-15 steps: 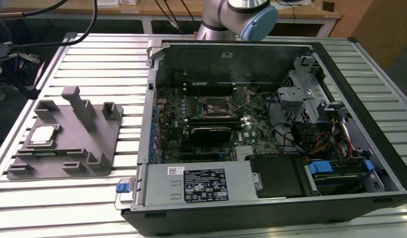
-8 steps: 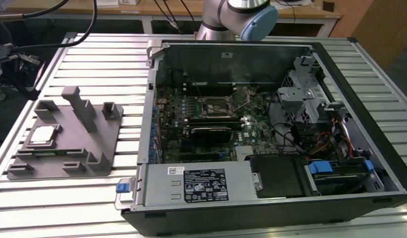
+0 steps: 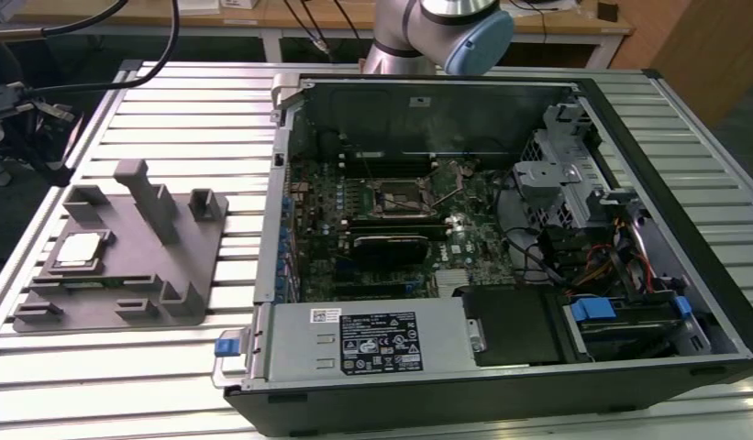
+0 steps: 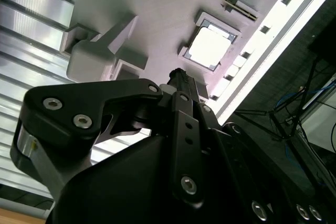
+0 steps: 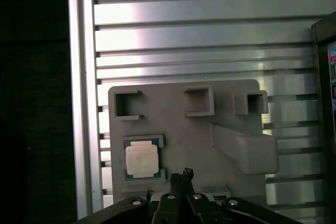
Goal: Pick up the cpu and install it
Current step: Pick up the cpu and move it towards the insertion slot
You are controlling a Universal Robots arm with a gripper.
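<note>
The cpu [image 3: 80, 249], a small flat square with a shiny silver top, lies in a recess of a grey holder block [image 3: 113, 286] on the slatted table, at the exterior view's left. Both wrist views look down on it: the cpu [image 5: 141, 161] sits in its pocket with my gripper [image 5: 181, 173] hovering well above the holder block [image 5: 184, 129], a little to one side of the chip. The dark fingertips are drawn together, holding nothing. In the second wrist view, the cpu [image 4: 210, 50] lies beyond the gripper [image 4: 181, 75]. On the motherboard, the metal-framed socket [image 3: 401, 197] stands bare.
An open computer case [image 3: 701, 275] fills the exterior view's right, with a black block [image 3: 394, 246] below the socket, a power supply [image 3: 364, 341] and cable bundles [image 3: 596, 252]. Upright posts [image 3: 148, 200] rise from the holder block. My arm's base [image 3: 437, 37] stands behind the case.
</note>
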